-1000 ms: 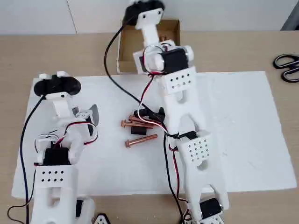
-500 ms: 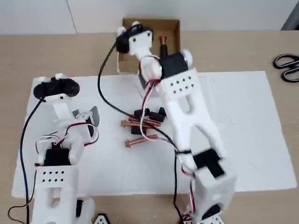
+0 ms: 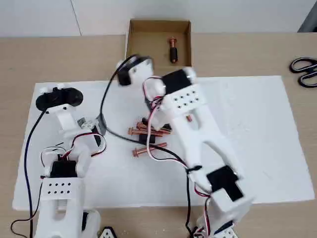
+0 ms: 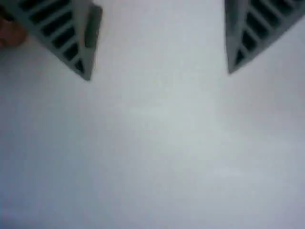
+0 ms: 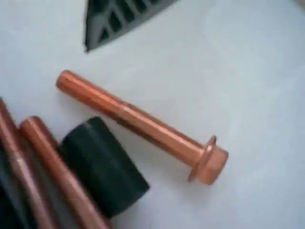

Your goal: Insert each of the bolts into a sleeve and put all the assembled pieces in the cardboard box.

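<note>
The right gripper (image 5: 121, 19), whose state I cannot tell, should probably centre on the loose bolt's (image 5: 138, 121) shank, clear of the sleeve (image 5: 102, 164). The left gripper (image 4: 157, 52) hangs spread and empty.

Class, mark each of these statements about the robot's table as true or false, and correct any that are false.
1. The cardboard box holds one assembled piece. True.
2. The left gripper is shut on a bolt. False: it is open with nothing between its fingers, above the white sheet.
3. Loose bolts lie on the white sheet. True.
4. The scissors lie inside the cardboard box. False: they lie on the table, off the white sheet, far from the box.
5. A black sleeve lies right next to the loose bolts. True.
</note>
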Tool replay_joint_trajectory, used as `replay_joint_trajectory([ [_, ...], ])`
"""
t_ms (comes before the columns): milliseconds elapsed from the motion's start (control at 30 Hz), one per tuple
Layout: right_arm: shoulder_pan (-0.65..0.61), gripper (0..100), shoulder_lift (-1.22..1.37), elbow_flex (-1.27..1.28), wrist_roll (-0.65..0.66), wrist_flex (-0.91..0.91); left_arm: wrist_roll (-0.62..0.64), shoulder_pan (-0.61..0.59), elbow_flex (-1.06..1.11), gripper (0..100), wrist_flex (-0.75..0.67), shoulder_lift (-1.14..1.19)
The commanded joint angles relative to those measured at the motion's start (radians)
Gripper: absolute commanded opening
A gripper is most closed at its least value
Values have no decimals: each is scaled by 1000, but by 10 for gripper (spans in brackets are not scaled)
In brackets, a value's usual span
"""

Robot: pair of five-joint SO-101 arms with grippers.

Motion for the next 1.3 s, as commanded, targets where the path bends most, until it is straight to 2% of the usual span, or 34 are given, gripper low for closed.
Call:
replay_joint_trajectory([
  [0, -68, 253, 41, 0, 72, -1, 5, -5, -5, 174, -28, -14],
  [367, -131, 252, 245, 0, 78, -58, 5, -6, -4, 174, -26, -14],
  [967, -182, 251, 260, 3, 77, -54, 3, -6, -4, 174, -26, -14],
  [1267, -180, 98, 260, 5, 75, -56, 3, -6, -4, 174, -26, -14],
])
